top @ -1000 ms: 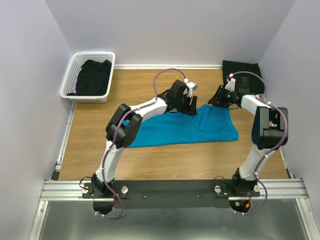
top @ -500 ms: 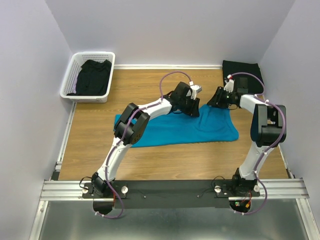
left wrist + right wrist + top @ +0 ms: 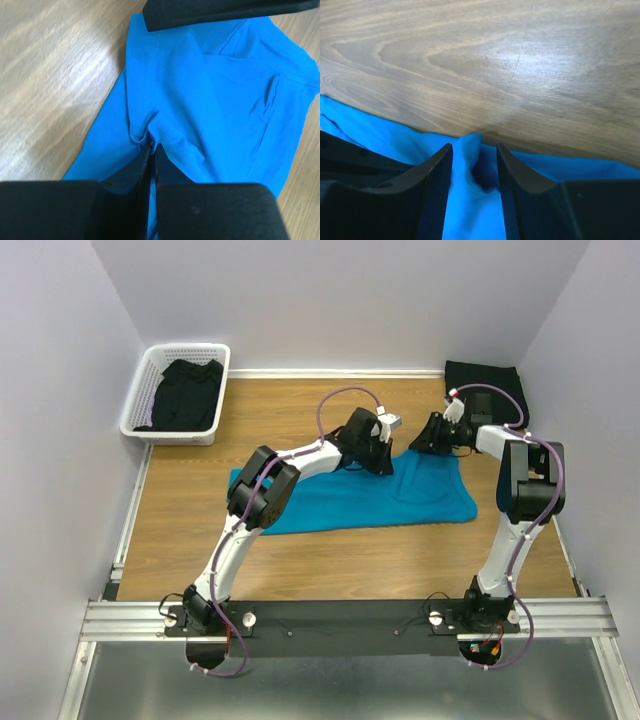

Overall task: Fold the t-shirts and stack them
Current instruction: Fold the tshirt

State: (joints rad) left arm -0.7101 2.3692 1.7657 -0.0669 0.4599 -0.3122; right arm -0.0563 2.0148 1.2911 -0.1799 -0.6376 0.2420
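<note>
The teal-blue t-shirt (image 3: 380,495) lies spread across the middle of the wooden table. My left gripper (image 3: 383,458) sits at its far edge, right of centre. In the left wrist view its jaws (image 3: 152,145) are shut on a puckered pinch of the teal fabric (image 3: 220,100). My right gripper (image 3: 432,440) is at the far edge further right. In the right wrist view it (image 3: 472,147) stands open astride a raised fold of teal cloth (image 3: 467,165), which leans on the left finger. A folded black t-shirt (image 3: 484,380) lies at the back right corner.
A white lattice basket (image 3: 140,400) stands at the back left with a crumpled black t-shirt (image 3: 188,392) inside. Walls close in on the left, back and right. The arms' mounting rail (image 3: 340,618) runs along the near edge.
My left gripper has slid slightly right along the shirt's far edge and closed on the teal fabric. The right gripper edged a little left and down and kept its opening.
</note>
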